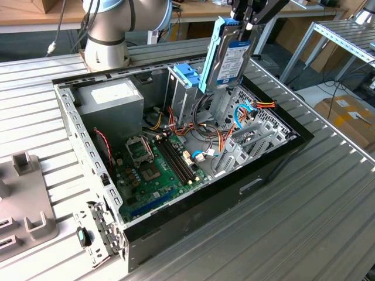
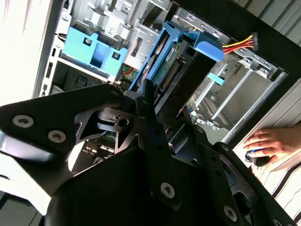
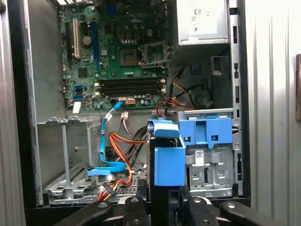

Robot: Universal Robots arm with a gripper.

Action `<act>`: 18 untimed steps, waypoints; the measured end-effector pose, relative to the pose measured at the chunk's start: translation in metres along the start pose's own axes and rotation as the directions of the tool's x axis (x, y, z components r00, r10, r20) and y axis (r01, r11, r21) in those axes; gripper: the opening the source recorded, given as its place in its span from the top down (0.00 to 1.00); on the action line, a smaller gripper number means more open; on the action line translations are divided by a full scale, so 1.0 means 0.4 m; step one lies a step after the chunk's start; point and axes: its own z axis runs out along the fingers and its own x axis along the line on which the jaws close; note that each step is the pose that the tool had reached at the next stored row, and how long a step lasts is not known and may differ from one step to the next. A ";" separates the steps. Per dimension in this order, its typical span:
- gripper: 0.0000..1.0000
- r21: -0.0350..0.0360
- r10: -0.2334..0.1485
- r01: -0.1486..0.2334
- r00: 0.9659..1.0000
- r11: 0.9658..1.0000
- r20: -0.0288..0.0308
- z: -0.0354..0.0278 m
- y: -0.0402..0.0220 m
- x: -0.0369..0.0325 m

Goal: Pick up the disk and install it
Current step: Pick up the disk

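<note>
An open computer case (image 1: 234,187) lay on its side on a ribbed metal surface (image 1: 304,234). Outside the case, toward the exterior view's left, sat a grey moulded fixture (image 1: 26,199).

Inside the case, at its far left corner in the exterior view, was a grey power supply (image 1: 111,96). The green motherboard (image 1: 152,170) lay flat on the case's floor, in front of it. Near the middle of the case rose a metal drive cage (image 1: 176,99) topped by a blue latch (image 1: 186,75).

To the right of that cage and above the case, the disk (image 1: 231,58) hung upright in the air. It was a flat grey drive with a label and bright blue side rails, and its lower edge was just above the parts inside the case. The gripper (image 1: 247,20) was closed tight on the disk's upper end.

Below the disk, loose orange, red and blue cables (image 1: 225,137) ran inside the case. In the first wrist view, an open metal bay (image 3: 66,155) sat inside the case beside those cables.

The disk looked rigid and fairly weighty for its size, and probably sensitive to knocks. Its smooth faces could slip, and the plastic rails might flex. The sounder hold seemed to be across the solid body near one end, clear of the connector edge.

In the second wrist view, a person's hand (image 2: 273,141) rested outside the case.
</note>
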 end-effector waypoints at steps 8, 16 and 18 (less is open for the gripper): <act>0.65 0.000 0.000 0.000 1.000 1.000 0.000 0.000 -0.001 0.020; 0.65 0.000 0.000 0.000 1.000 1.000 -0.002 -0.019 -0.001 0.021; 0.65 0.000 0.000 0.000 1.000 1.000 -0.005 -0.020 -0.001 0.024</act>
